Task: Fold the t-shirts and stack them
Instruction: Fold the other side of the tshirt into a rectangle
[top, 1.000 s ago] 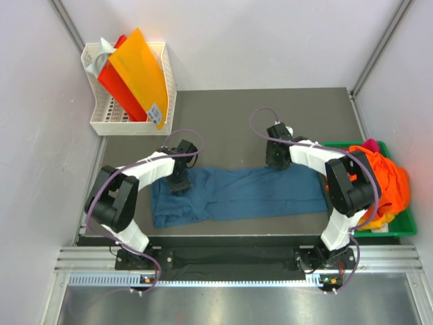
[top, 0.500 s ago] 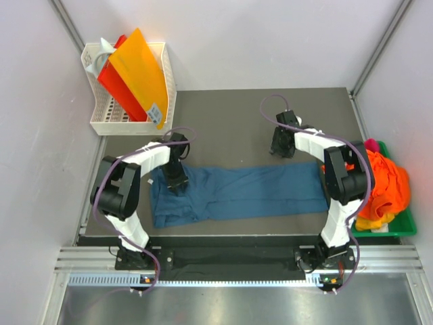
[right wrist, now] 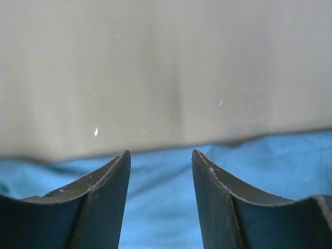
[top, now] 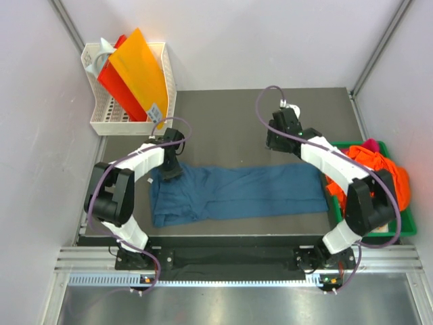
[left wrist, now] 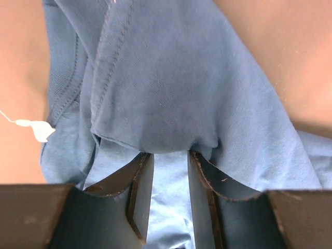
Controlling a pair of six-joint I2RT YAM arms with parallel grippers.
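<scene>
Holding the left end effector partly open over the teal t-shirt [top: 243, 193] at its far left corner on the table [top: 230, 115].

Spread flat as a long strip across the middle of the table, apparently doubled lengthwise. Not gripped by the left end effector [left wrist: 171, 155], its jaws apart at a bunched fold of cloth at that corner. Hovering just past the shirt's far right edge with the right end effector [right wrist: 161, 155], jaws apart and empty. Probably light, limp and slightly slippery; likely to sag and crease if lifted from one point, so best taken at both far corners, all layers together. Heaped in the green tray [top: 406, 230] at the right: other t-shirts [top: 392, 179], orange and magenta.
</scene>
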